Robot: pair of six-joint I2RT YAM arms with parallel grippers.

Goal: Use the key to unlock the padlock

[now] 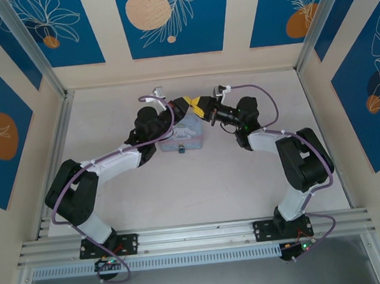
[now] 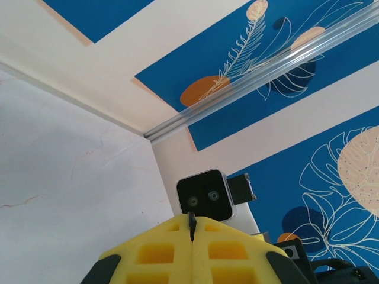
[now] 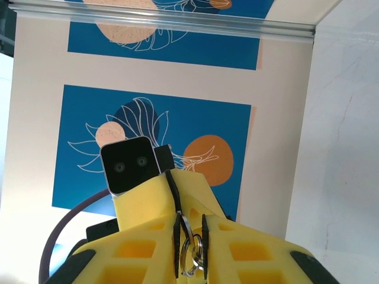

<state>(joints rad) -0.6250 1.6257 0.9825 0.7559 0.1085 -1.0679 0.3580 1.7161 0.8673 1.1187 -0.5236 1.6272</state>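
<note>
- The table (image 1: 200, 187) is pale and bare along its near edge and both side edges. Everything in play sits around its middle, toward the far edge.
- The two arms reach inward from the near corners and meet nose to nose above the middle of the table.
- A pale blue tin (image 1: 188, 134) rests on the table just below and nearer than the spot where the claws meet. The left arm's wrist is beside its left end.
- The left claw (image 2: 191, 220) points at the right one. Its yellow fingers (image 2: 160, 251) are pressed together, with no gap between them.
- The right claw (image 3: 190, 218) faces it almost tip to tip. Its yellow fingers (image 3: 237, 254) stand a narrow slot apart.
- Small silver metal rings (image 3: 190, 255) sit in that slot, between the dark pads. I cannot tell whether the pads actually clamp them or only flank them.
- The key (image 2: 191, 226) is a thin dark sliver pinched in the seam of the left claw. Only its end pokes out past the fingertips, toward the right claw.
- The padlock (image 1: 181, 149) appears to be the tiny dark-blue speck at the middle of the tin's near side, touching it. It is too small to make out the shackle.
</note>
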